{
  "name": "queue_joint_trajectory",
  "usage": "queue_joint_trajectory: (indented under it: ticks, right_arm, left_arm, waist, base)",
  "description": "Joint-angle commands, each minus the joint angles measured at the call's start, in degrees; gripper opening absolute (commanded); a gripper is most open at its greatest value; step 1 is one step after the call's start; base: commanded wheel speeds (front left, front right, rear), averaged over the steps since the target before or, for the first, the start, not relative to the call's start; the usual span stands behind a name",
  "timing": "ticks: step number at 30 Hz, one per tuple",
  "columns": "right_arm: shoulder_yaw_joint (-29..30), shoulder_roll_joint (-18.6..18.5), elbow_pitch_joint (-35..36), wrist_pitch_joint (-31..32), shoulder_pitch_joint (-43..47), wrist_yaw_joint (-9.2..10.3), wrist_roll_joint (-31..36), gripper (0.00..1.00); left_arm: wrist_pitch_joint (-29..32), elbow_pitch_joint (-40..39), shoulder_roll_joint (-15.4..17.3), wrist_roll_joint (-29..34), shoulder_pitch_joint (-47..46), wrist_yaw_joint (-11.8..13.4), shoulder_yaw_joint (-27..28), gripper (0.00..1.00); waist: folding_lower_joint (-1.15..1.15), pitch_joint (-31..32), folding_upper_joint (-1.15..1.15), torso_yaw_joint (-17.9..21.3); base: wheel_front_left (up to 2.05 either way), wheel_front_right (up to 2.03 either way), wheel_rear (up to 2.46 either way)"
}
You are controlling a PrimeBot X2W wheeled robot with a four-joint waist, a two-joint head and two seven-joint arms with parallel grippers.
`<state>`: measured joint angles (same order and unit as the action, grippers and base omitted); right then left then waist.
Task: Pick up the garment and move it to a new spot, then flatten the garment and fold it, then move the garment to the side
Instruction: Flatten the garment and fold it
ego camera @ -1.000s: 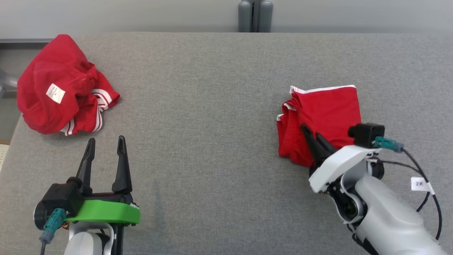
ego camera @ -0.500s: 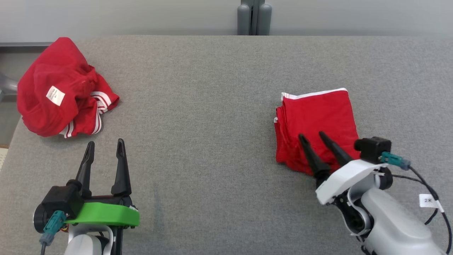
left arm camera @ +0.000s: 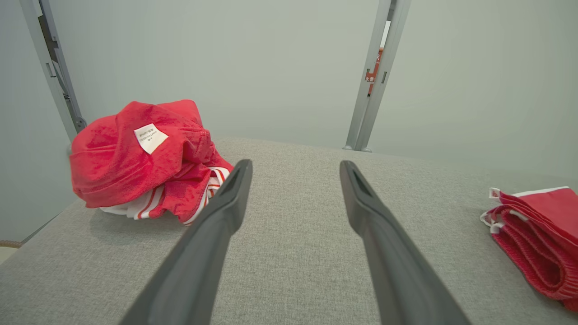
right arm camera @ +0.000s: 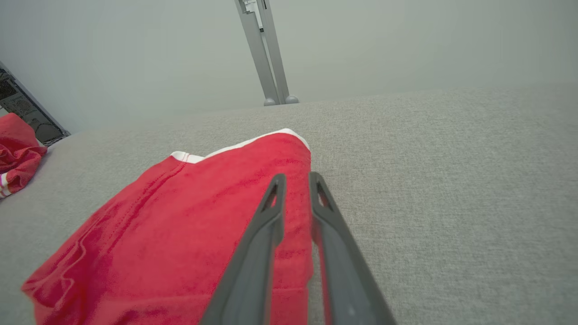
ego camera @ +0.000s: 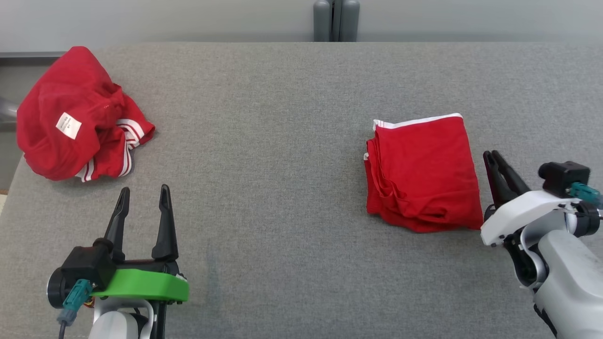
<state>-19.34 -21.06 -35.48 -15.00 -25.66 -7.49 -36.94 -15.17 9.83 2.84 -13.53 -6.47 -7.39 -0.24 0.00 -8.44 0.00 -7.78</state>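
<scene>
The folded garment (ego camera: 419, 174) lies flat right of the middle of the bench (ego camera: 282, 141). The right hand (ego camera: 490, 154) is at its right side, fingers almost pressed together and pinching nothing, and the left hand (ego camera: 143, 192) hovers spread and empty near the front left corner. Risk: the right fingers appear close to the stacked layers, so a sideways sweep could snag the top layer and drag the fold open; the crumpled garment (ego camera: 75, 115) at the far left corner could slide off if pulled carelessly.
</scene>
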Motion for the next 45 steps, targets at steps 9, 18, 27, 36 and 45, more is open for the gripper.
queue_joint_trajectory:
  ticks: [9,18,27,36,45]
  right_arm:
    - [-2.2,5.2,-5.9,-0.2,-0.6,-0.02,3.3,0.00]
    - [-12.3,12.3,-2.7,-0.2,1.7,-0.02,5.2,0.00]
    - [-9.6,12.3,5.6,-0.2,3.9,-0.02,7.6,0.00]
    - [1.5,9.6,17.4,-0.2,11.0,-0.02,14.8,0.00]
    - [10.9,8.2,24.3,-0.2,18.2,-0.02,19.6,1.00]
  left_arm:
    - [0.1,0.7,0.1,-0.2,-1.7,-0.2,-1.1,1.00]
    - [0.1,1.2,0.1,-0.6,-2.1,-0.2,-1.3,1.00]
    - [0.1,1.2,0.2,0.4,-0.8,-0.2,0.1,1.00]
    - [0.1,1.4,0.8,1.8,1.3,-0.2,2.7,1.00]
    - [0.1,1.9,1.1,3.0,3.5,-0.2,3.7,1.00]
  waist:
    - [0.00,-1.1,0.00,-1.5]
    - [0.00,-1.2,0.00,-2.1]
    - [0.00,0.2,0.00,0.8]
    - [0.00,3.0,0.00,6.2]
    - [0.00,4.9,0.00,10.2]
  base:
    - [0.00,0.00,0.00]
    - [0.00,0.00,0.00]
    - [0.00,0.00,0.00]
    - [0.00,0.00,0.00]
    - [0.00,0.00,0.00]
